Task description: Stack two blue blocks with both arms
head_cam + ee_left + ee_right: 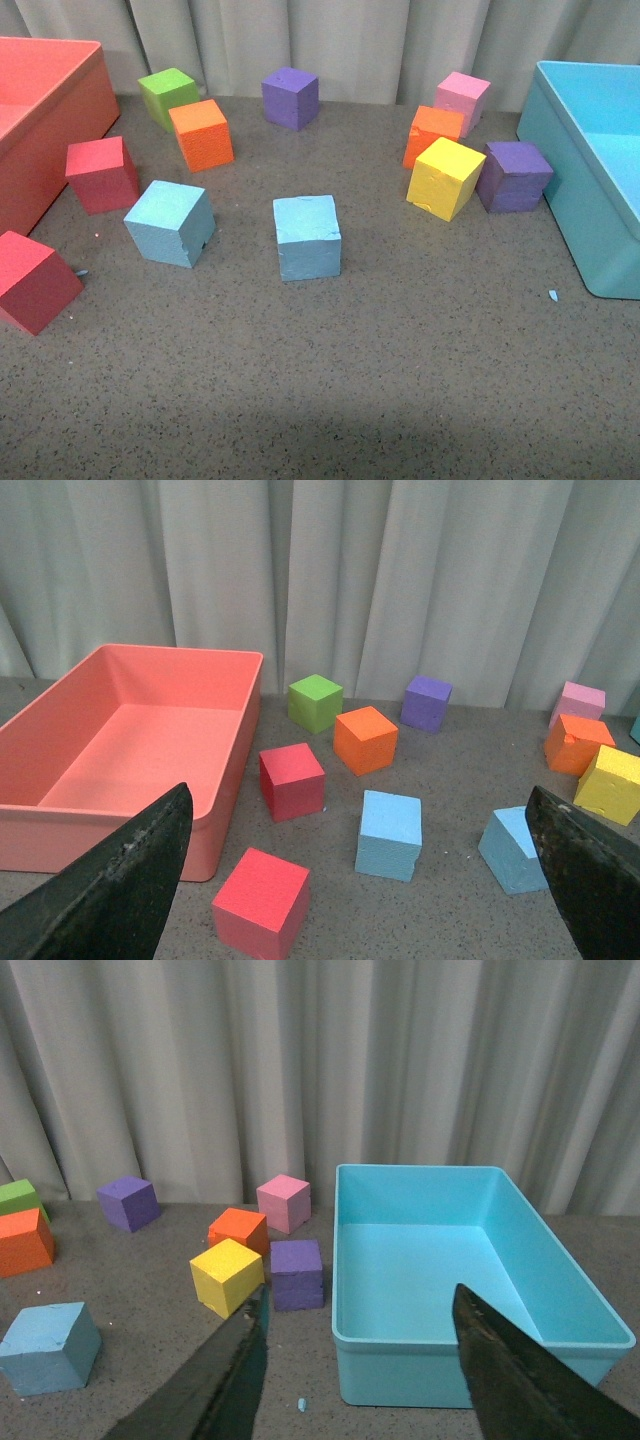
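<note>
Two blue blocks lie apart on the grey table, one at centre [307,236] and one to its left [170,222]. Neither arm shows in the front view. In the left wrist view both blocks [389,834] [512,850] sit on the table beyond my left gripper [358,794], which is open with nothing between its fingers [110,890]. My right gripper [361,1293] is also open and empty, held in front of the light-blue bin [440,1360]. That view shows only one blue block [48,1348], far off to the side.
A red bin [50,110] stands at the left edge and a light-blue bin [590,180] at the right. Two red cubes [100,173] [35,280] lie beside the left blue block. Green [167,95], orange [202,133], purple [290,97], yellow [445,177] and pink [462,97] cubes lie behind.
</note>
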